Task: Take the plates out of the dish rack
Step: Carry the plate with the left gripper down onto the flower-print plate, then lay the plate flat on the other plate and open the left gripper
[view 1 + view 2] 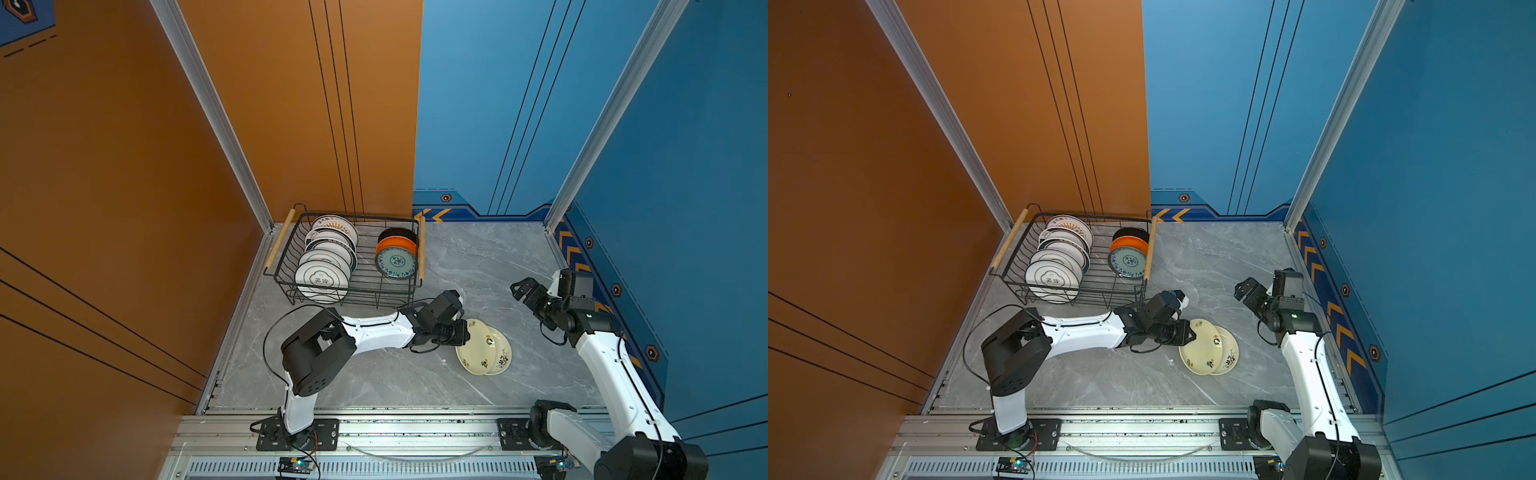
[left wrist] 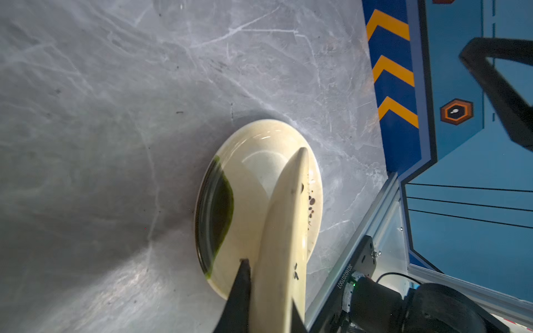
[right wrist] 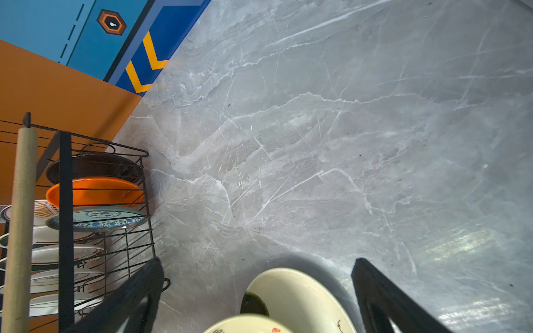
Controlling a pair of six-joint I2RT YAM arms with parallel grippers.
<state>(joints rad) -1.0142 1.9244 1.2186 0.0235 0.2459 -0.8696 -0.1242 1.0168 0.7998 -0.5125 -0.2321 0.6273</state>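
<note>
The black wire dish rack (image 1: 365,270) (image 1: 1100,270) stands at the back left. Upright in it are a row of several white plates (image 1: 322,278) and, further right, a green patterned (image 1: 395,262), an orange (image 1: 397,243) and a black plate (image 1: 397,233). My left gripper (image 1: 465,332) (image 2: 271,288) is shut on the rim of a cream floral plate (image 1: 478,347) (image 2: 285,230). That plate is tilted over a second cream plate (image 1: 503,357) (image 2: 248,207) lying on the table. My right gripper (image 1: 521,289) (image 3: 257,261) hangs open and empty to the right, pointing towards both.
The grey marble tabletop (image 1: 478,266) is walled in by an orange panel on the left and blue panels at the back and right. The rack's wooden handle (image 1: 422,245) faces the middle of the table. Both arm bases sit on the front rail.
</note>
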